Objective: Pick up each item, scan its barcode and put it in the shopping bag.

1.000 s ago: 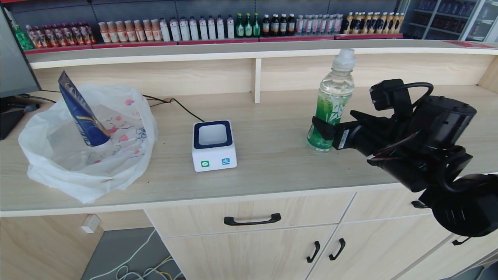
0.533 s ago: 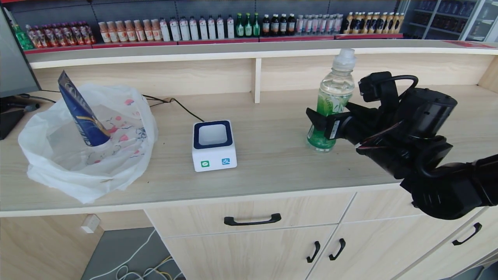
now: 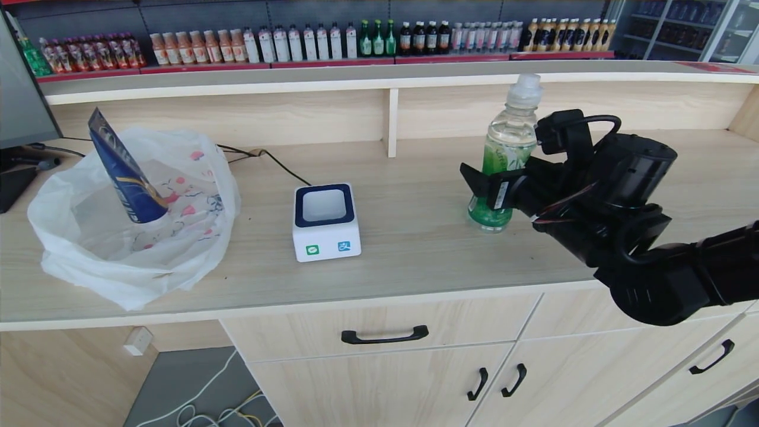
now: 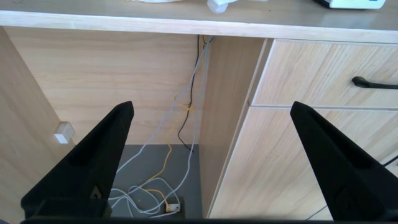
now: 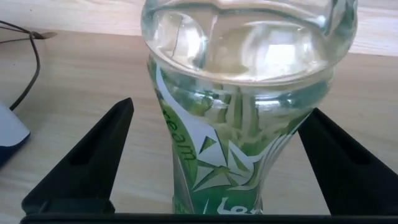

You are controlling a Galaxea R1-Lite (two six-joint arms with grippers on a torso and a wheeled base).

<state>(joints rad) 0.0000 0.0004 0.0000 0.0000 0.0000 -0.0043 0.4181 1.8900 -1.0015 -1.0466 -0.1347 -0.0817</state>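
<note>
Now, nearest, the left gripper hangs in front of the counter, jaws wide and empty. The right gripper, on the nearer arm, straddles the upright drink bottle on the counter, jaws spread with gaps either side, gripping nothing. Since a second ago it has slid farther around the bottle.

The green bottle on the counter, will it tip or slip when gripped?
The bottle stands tall on a narrow base, so a high push would probably tip it. It looks full of clear liquid, so likely heavy for its size. Smooth plastic may slip, though the right gripper flanks its pinched waist.
</note>
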